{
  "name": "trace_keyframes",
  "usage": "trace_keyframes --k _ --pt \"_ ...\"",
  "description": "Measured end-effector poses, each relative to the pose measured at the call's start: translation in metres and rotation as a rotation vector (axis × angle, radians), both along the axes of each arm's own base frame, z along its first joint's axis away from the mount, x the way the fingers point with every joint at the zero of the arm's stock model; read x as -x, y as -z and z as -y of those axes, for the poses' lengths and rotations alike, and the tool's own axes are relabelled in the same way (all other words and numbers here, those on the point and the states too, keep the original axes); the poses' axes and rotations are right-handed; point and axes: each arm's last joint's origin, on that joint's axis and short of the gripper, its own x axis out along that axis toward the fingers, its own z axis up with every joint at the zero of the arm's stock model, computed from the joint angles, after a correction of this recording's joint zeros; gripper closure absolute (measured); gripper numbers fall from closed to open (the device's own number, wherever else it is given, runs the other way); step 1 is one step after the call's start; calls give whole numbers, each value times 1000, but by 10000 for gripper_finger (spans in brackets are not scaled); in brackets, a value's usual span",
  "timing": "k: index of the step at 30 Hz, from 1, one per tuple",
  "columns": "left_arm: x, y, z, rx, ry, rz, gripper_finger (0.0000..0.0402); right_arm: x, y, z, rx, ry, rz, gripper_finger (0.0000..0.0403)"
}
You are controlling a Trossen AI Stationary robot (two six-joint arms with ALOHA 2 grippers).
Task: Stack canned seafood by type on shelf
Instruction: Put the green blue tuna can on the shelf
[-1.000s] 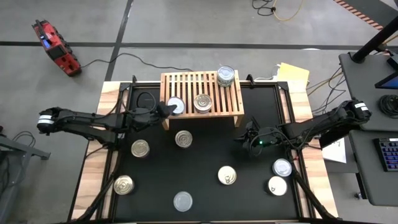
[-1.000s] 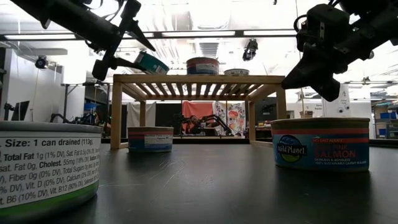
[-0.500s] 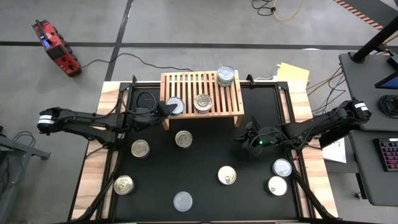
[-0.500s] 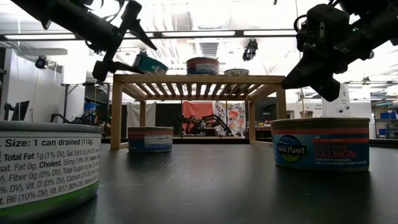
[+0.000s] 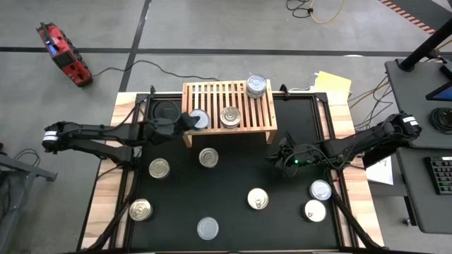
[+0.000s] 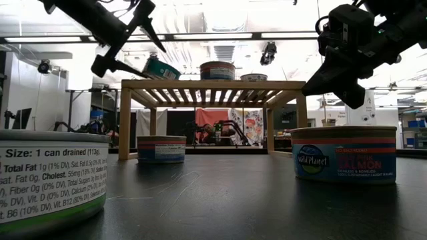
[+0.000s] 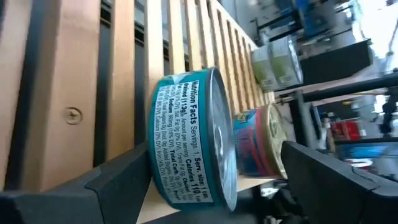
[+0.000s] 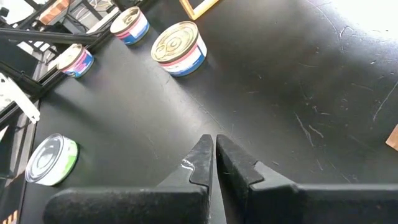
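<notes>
Shelf: four cans up | desk: seven cans left | left gripper jaws apart at teal can | right gripper jaws together, idle

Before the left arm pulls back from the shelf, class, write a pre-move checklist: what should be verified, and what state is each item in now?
1. Left gripper fingers open around the teal can: ok, they stand wide in the low view.
2. Teal can sitting flat on the shelf: not ok, in the low view it leans on the slats at the shelf's left end.
3. Teal can free of both fingers: cannot tell.
4. Neighbouring gold-lidded can undisturbed on the slats: ok.
5. Two-can stack at the shelf's back right corner standing: ok.
6. Right gripper shut and out of the way, over the mat right of the shelf: ok.
</notes>
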Motion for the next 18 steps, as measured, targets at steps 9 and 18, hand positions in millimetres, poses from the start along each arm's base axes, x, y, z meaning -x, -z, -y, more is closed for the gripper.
trace_keyframes --k 9,18 --pt "4 -6 -10 -59 -13 -104 67 0 0 0 13 0 -1 390" --pt "4 -6 -13 -85 -2 -129 67 0 0 0 13 2 -1 390"
